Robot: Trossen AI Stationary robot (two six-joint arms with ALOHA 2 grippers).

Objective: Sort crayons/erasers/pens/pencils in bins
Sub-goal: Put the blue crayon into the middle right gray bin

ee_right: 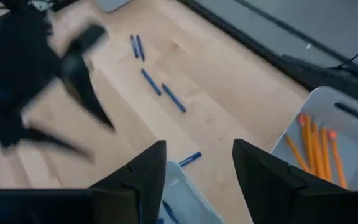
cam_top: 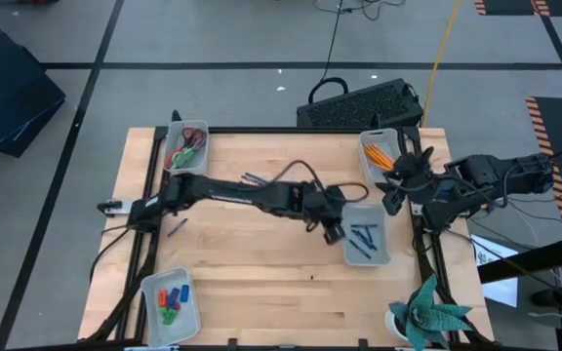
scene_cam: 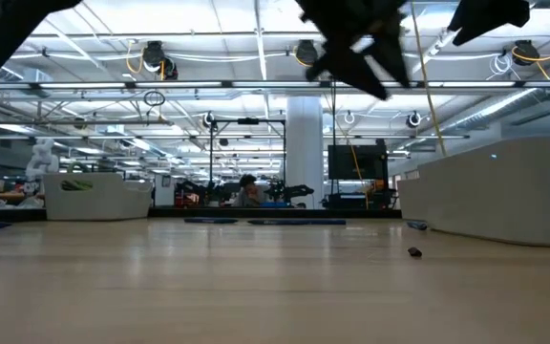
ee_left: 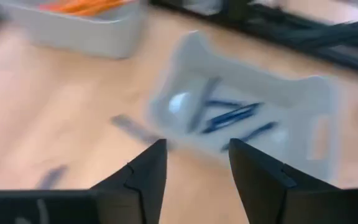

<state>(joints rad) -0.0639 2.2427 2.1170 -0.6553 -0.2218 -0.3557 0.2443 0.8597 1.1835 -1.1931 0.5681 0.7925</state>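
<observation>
Clutter rings the wooden table (cam_top: 261, 273): a black keyboard-like unit (cam_top: 359, 102) lies on the floor past the far edge, a yellow cable (cam_top: 440, 49) runs up from it, a teal plant-like object (cam_top: 427, 312) sits at the near right corner, and a dark case (cam_top: 8, 93) stands off the far left corner; no writing or label can be read anywhere. Four bins sit near the table's corners and right edge: the far left bin (cam_top: 185, 146) holds red and green items, the near left bin (cam_top: 169, 297) holds the erasers (cam_top: 172, 297), the far right bin (cam_top: 383, 154) holds the orange pencils (cam_top: 379, 156), and the bin at mid right edge (cam_top: 366, 234) holds blue pens (cam_top: 364, 236). More pens (cam_top: 254, 179) lie loose on the table toward the far edge, and one pen (cam_top: 177, 226) lies near the left edge. The left gripper (cam_top: 332, 230) reaches across the table to just beside the pen bin, fingers spread with nothing between them; the right gripper (cam_top: 398, 185) hangs over the right edge between the two right bins, fingers likewise spread and empty.
</observation>
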